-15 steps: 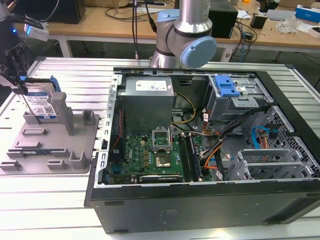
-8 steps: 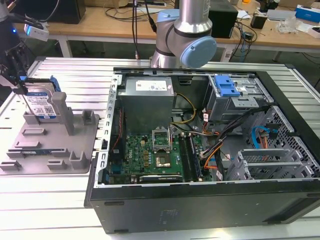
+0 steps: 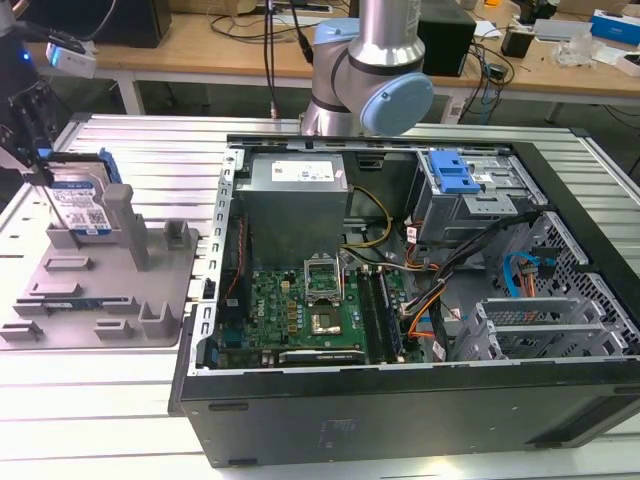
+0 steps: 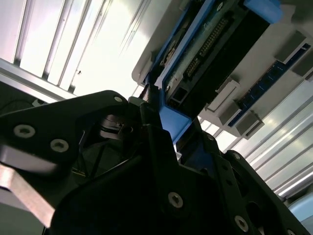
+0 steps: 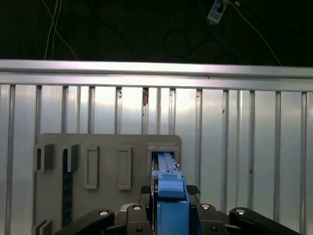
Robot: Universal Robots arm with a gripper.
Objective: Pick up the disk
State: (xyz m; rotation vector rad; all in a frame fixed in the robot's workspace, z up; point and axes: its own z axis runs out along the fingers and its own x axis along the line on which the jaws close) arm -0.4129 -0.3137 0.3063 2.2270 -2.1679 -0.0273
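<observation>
Disk (image 3: 82,207) standing on edge in a slot of the grey fixture tray (image 3: 150,325), at exterior view's left, well apart from the open PC case (image 3: 400,400). Upright bc tray's raised blocks brace it on both sides; leaves top edge and blue side rails free for a grab from above. Labelled face turned toward exterior cam, tilted slightly back. Long axis looks roughly vertical in exterior view, narrow edge down in the slot, though lower part hidden by tray blocks.

Gripper (image 5: 168,200) down over disk top, fingers either side of the blue rail (image 5: 169,182) in first wrist view; dark finger (image 4: 151,142) pressed against blue plastic in second wrist view. Judged clamped on disk, contact tight both sides, no gap seen. Grip across the thin dimension, sensible since flat faces give pads parallel surfaces. Gripper body dark at far left of exterior view, above disk.

Disk apparently not lifted yet: bottom edge seated among tray blocks. Tray lying flat on ribbed alu table (image 3: 100,420). Arm base (image 3: 375,60) behind case.
</observation>
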